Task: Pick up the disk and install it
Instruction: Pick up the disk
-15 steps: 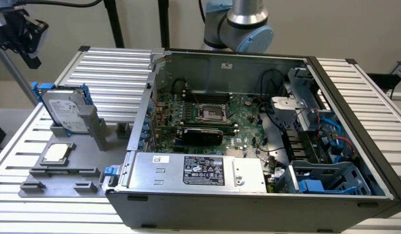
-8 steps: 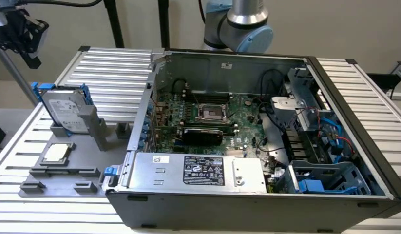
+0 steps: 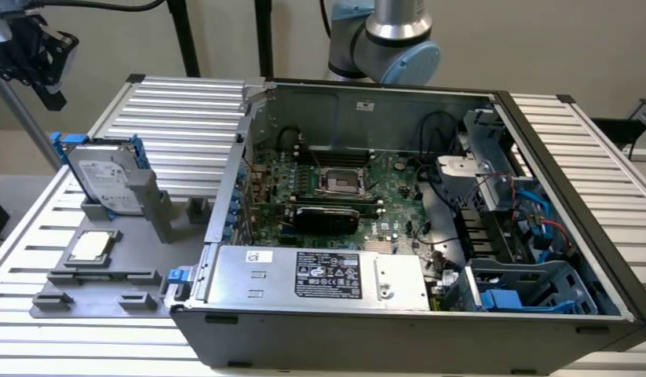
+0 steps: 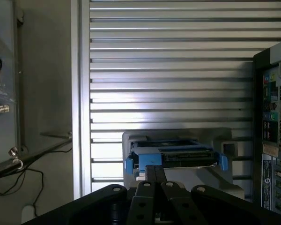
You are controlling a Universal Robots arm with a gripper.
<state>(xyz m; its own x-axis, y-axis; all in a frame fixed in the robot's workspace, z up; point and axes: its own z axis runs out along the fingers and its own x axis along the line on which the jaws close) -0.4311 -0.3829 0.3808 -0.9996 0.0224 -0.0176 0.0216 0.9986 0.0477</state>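
The disk [image 3: 106, 174] is a silver-grey drive with a white label and blue rails. It stands on edge in a grey holder [image 3: 144, 206] on the slatted table, at the exterior view's left of the open computer case [image 3: 406, 314]. My gripper [image 3: 52, 94] hangs high above and further to that view's left, apart from the disk. In the wrist view the disk [image 4: 175, 157] shows edge-on with its blue rail ends, just beyond my gripper [image 4: 155, 169]. The fingers [image 4: 150, 174] are pressed together with nothing between them.
A small square silver chip [image 3: 93, 246] lies on the grey fixture in front of the disk. Inside the case are the motherboard [image 3: 344, 184], a silver power-supply box [image 3: 323, 276] and blue drive bays [image 3: 532, 287]. The case's rear panel [image 4: 274, 122] stands beside the holder.
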